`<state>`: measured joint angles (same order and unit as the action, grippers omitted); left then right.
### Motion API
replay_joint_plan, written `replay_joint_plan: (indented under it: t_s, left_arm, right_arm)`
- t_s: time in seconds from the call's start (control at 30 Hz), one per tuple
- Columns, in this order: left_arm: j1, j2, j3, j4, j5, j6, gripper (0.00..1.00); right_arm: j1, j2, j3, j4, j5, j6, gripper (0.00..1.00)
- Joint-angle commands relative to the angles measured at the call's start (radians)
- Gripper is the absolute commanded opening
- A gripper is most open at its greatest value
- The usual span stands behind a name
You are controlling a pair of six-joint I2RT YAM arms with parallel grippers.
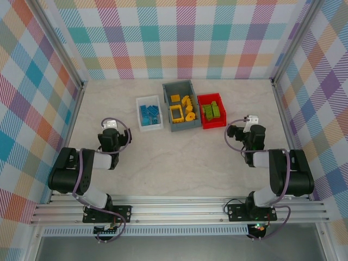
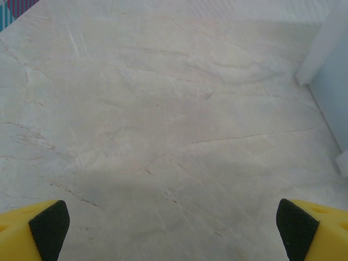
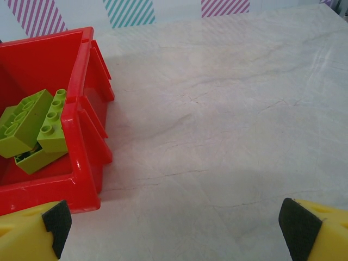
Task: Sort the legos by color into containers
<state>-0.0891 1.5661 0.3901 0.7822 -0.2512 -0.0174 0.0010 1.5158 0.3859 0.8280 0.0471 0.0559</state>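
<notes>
The marbled table [image 1: 179,157] bears a white tray [image 1: 150,128], grey bin [image 1: 185,126] and red bin [image 1: 213,125].

In the right wrist view the red bin [image 3: 81,136] runs off the left edge, and a shadowed green brick [image 3: 41,159] lies mostly hidden under two lime bricks [image 3: 30,117]. A blurred white tray [image 2: 326,49] corner is cut by the left wrist view's right edge. The left gripper [image 2: 173,231] and right gripper [image 3: 174,231] have fingers cropped at the bottom corners. From above, the yellow bricks [image 1: 183,107] are clear enough to count roughly.
</notes>
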Motion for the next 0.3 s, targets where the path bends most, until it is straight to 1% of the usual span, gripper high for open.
replay_joint_plan:
  t_s: [0.0, 0.27]
  left_arm:
    - [0.006, -0.005, 0.013, 0.05, 0.021, 0.007, 1.0]
    - [0.006, -0.004, 0.015, 0.048, 0.02, 0.007, 1.0]
  right_arm:
    - [0.009, 0.009, 0.019, -0.008, 0.007, -0.025, 1.0]
    - [0.01, 0.009, 0.019, -0.009, 0.005, -0.024, 1.0]
